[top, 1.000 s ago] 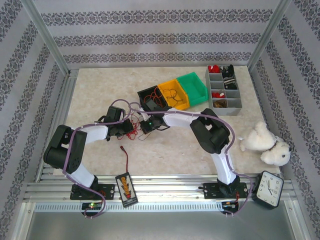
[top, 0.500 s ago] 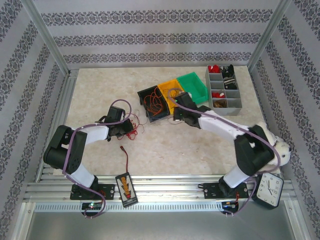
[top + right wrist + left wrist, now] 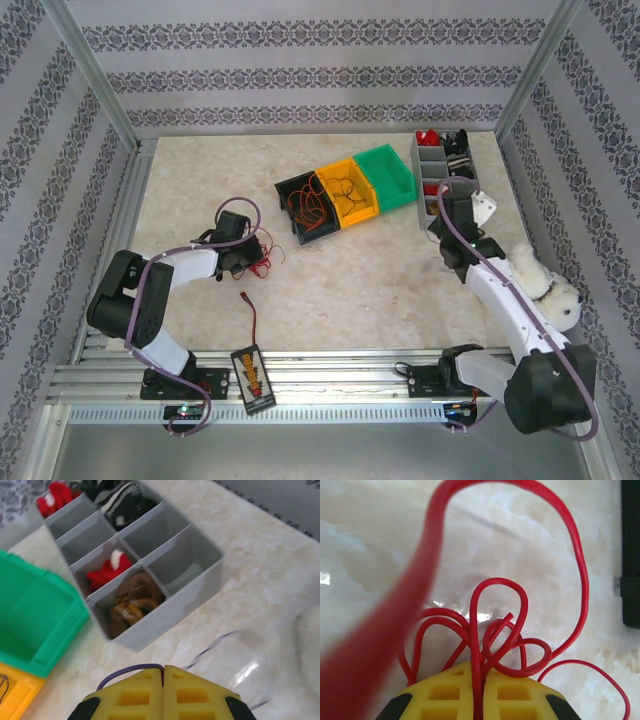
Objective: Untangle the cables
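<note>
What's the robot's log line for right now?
left tool: shut on red cables | right tool: shut, near gray divider box

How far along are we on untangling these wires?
Done: some thin red and orange wires lie in the black plastic bin, one in the yellow bin. In hand: the left end effector is shut on a looped red wire bundle. Left: separating that bundle; the right end effector is shut beside the grey divided organizer.
</note>
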Controlling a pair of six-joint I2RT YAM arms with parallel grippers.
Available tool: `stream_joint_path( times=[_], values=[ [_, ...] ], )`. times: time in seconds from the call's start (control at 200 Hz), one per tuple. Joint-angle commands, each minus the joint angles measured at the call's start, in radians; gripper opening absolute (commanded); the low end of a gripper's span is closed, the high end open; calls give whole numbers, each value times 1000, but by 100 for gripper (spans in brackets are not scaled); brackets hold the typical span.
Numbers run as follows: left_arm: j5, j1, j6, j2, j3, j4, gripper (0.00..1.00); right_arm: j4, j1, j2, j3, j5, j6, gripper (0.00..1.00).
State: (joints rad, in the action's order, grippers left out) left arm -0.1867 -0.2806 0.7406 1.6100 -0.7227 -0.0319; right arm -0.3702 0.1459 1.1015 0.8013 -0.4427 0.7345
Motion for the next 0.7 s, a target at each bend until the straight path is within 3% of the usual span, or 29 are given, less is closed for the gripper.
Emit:
stream_joint_path(
  times=[0.0,0.13,0.45,0.695],
  values=[
    [134,12,23,57,32,-199,0,3,-20,-19,-9,45,-13,0],
    [82,12,-3,64,31,-159,0,31,20,-25,26,108,-98,1],
    [22,11,-26,92,26,-105,0,41,234,5,253,52,-273,4],
    [23,11,-29,94,31,-100,0,105,245,174,426,124,-310,5]
  ],
)
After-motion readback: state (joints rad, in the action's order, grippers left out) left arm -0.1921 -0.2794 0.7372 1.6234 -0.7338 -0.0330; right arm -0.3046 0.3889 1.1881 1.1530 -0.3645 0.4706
